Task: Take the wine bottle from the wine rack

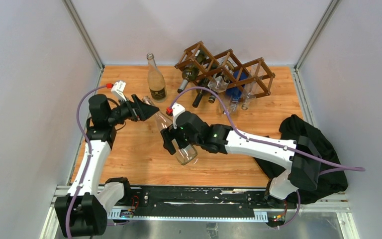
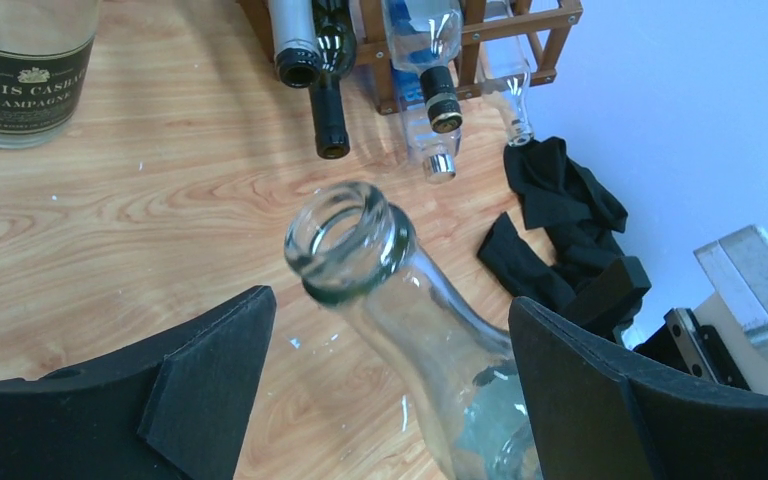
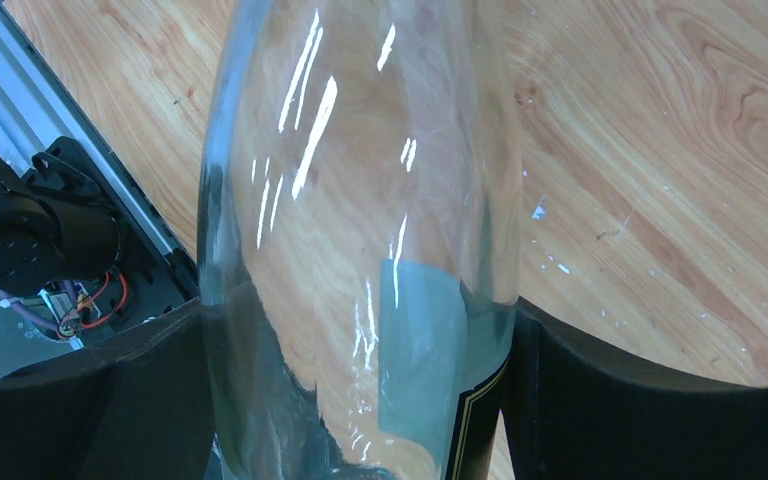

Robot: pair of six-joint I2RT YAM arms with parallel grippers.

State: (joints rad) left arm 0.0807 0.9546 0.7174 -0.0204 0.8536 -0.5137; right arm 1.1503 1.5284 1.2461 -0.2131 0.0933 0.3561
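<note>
Clear, empty glass wine bottle (image 3: 360, 180)

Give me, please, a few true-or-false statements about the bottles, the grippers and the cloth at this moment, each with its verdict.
1. The right gripper is closed on the body of the clear bottle. True.
2. The left gripper is clamped on that bottle's neck. False: its jaws are open, with a gap on each side of the neck.
3. The champagne bottle stands upright on the table, left of the wine rack. True.
4. The wine rack is empty. False: several bottles lie in it.
5. The black cloth lies by the left arm. False: it lies at the right side.
</note>
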